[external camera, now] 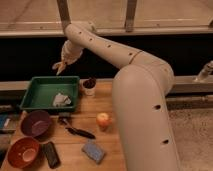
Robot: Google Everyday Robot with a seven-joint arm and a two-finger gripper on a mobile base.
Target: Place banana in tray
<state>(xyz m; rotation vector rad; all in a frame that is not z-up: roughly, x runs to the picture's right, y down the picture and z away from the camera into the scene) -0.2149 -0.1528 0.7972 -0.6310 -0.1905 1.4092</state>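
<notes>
Overhead, claw [59, 66] above tray [31, 98].

Wood bench [107, 142] is carrying: green tray [49, 81] at back left, small white cup [89, 86] just beside its right rim, purple bowl [35, 123] & orange bowl [23, 152] sitting along left edge, black brush [75, 129] mid, apple [103, 120], blue sponge [93, 151], dark phone-like item [50, 154] lying near front. Claw [60, 66] is hovering above tray's back rim, off the bench.
</notes>
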